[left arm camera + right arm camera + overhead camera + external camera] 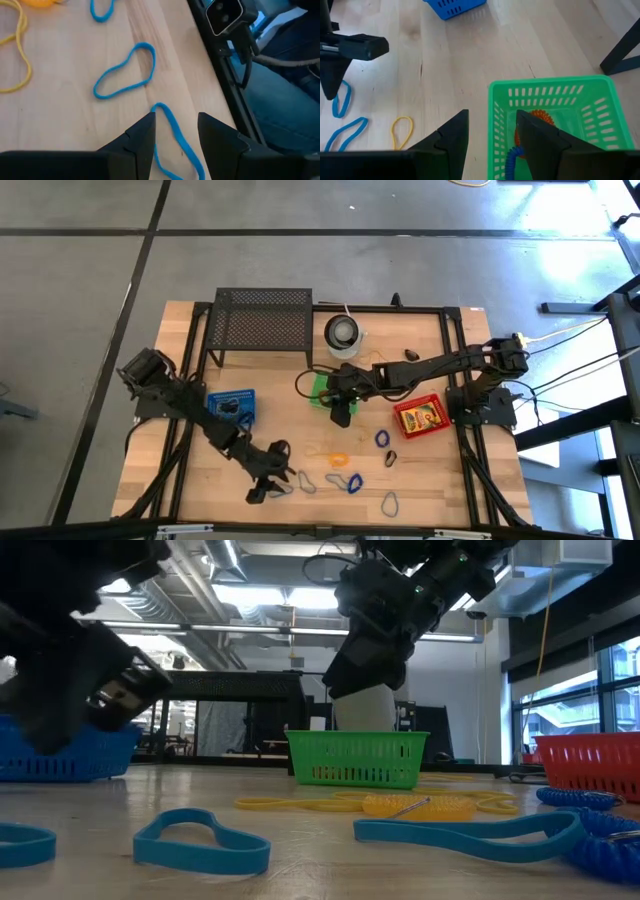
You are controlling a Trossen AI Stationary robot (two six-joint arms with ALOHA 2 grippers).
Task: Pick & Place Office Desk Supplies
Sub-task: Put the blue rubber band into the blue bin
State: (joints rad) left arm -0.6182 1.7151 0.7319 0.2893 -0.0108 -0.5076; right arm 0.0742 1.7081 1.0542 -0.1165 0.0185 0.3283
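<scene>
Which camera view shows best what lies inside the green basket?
The right wrist view: it looks down into the green basket, showing an orange coil and a blue coil. The high view shows the basket half hidden under the right arm, the low view only its side wall, and the left wrist view nothing.

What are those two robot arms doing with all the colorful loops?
They are tidying loops into baskets. The left pincer hangs open just above a blue loop near the table's front edge, ready to pinch it. The right pincer hovers open over the green basket, which already holds an orange coil and a blue one. More blue and yellow loops lie loose on the wooden table, with a blue basket and a red basket nearby.
</scene>
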